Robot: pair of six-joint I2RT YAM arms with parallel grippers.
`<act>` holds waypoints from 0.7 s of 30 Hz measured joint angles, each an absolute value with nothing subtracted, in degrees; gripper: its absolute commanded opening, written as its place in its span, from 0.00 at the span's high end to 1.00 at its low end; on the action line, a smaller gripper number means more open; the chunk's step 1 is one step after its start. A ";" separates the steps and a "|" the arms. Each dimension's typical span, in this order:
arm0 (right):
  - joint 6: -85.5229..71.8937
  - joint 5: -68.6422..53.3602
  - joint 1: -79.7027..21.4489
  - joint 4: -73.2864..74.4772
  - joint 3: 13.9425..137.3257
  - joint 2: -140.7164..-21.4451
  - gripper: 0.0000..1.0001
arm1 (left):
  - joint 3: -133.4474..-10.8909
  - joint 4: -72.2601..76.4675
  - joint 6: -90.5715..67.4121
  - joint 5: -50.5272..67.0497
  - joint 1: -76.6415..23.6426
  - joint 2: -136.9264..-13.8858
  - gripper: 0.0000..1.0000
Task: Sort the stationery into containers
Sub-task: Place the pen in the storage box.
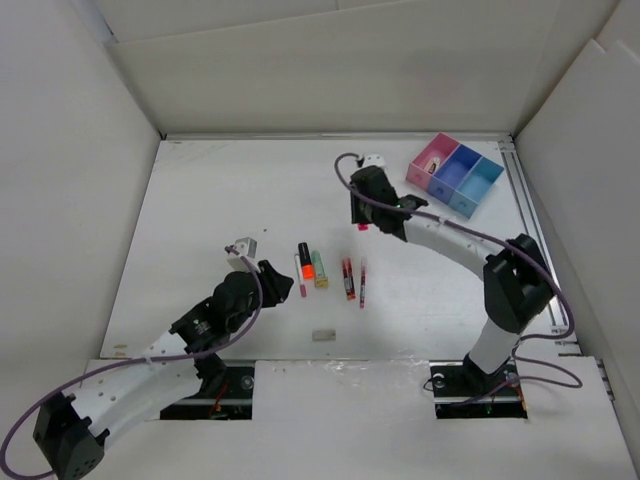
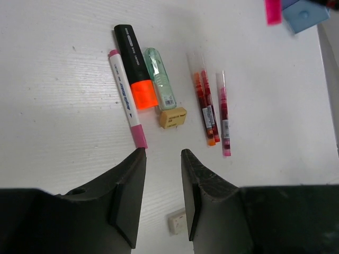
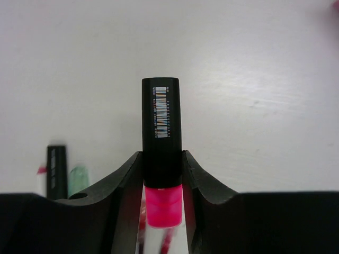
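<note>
Pink highlighter [image 3: 160, 121] — clamped between the fingers of the right gripper [image 3: 161, 159], black barrel jutting past the fingertips, left of the three-compartment tray [image 1: 440, 190] and apart from it. Right arm bent at the elbow over the table's right side, forearm swept left, wrist turned down. Left arm stretched low, forward and rightward. Left gripper [image 2: 161, 159] with jaws partly apart, gripping nothing, poised at the near end of the row — pink-tipped marker [image 2: 126, 98], orange highlighter [image 2: 135, 66], pale green item [image 2: 160, 79], beige eraser [image 2: 172, 117], red pens [image 2: 206, 106], pink pen [image 2: 224, 116]. Small white eraser [image 2: 176, 222] near the left fingertips.
</note>
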State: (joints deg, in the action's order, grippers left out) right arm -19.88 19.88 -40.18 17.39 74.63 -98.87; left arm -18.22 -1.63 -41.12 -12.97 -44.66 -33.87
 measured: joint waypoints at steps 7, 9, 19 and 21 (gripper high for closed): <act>-17.96 16.19 -20.95 17.06 81.19 -100.09 0.81 | -17.65 -0.36 -40.86 -11.86 -44.66 -36.27 0.71; -17.98 15.62 -16.71 16.21 83.90 -101.73 0.81 | -17.63 -0.16 -40.77 -11.79 -44.66 -36.27 0.71; -21.41 12.99 -1.96 15.14 89.21 -111.61 0.79 | -17.63 1.13 -40.29 -11.14 -44.66 -37.19 0.71; -22.28 12.91 0.01 15.40 89.21 -112.42 0.78 | -17.61 1.17 -40.23 -11.00 -44.66 -37.43 0.71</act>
